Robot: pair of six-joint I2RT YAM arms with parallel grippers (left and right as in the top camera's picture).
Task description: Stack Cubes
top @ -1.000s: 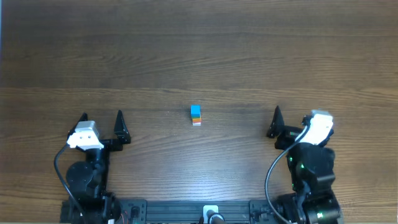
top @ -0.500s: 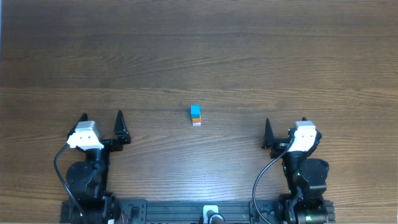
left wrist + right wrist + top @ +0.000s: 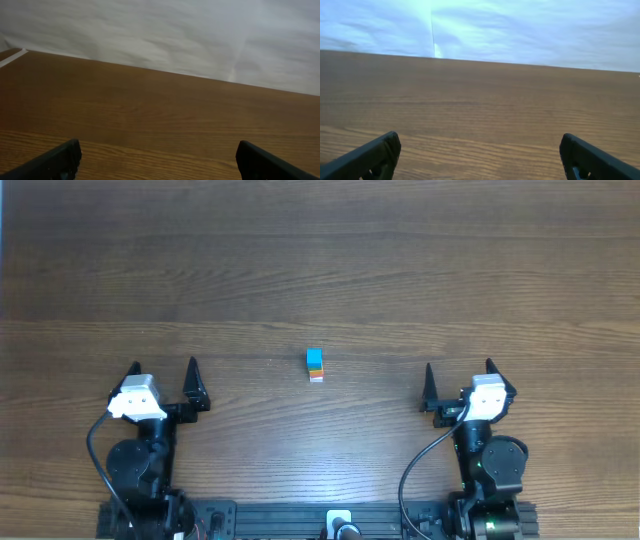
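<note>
A small stack of cubes (image 3: 315,365) stands at the middle of the wooden table, a blue cube on top, an orange one under it and a pale one at the bottom. My left gripper (image 3: 163,370) rests open near the table's front left, well away from the stack. My right gripper (image 3: 458,376) is open near the front right, equally far from the stack. In the left wrist view the left gripper (image 3: 157,159) has bare wood between its fingers. The right gripper (image 3: 480,159) in its own view likewise holds nothing.
The brown wooden table (image 3: 320,270) stretches wide behind and around the stack. A pale wall (image 3: 165,30) rises beyond the table's far edge. Cables loop from both wrists down toward the arm bases.
The right arm has drawn back toward its base and turned to face straight ahead, its gripper still open. The left arm and the stack have not moved.
</note>
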